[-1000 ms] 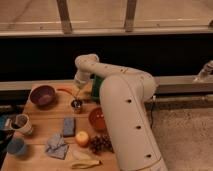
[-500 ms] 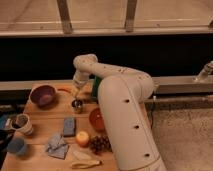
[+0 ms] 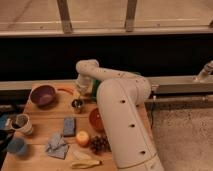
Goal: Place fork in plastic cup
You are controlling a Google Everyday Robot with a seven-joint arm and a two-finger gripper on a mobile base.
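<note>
Gripper jaws apart, just behind the small metal cup, slightly lower than earlier. Blue plastic cup at front-left corner of the table, well apart. Can't make out the fork.

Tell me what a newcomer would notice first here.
The bulky white robot arm dominates, rising from bottom right and curling over the wooden table. Its end effector hangs at the table's far side, by a small metal cup, right of the purple bowl. The blue plastic cup sits at the left edge.
</note>
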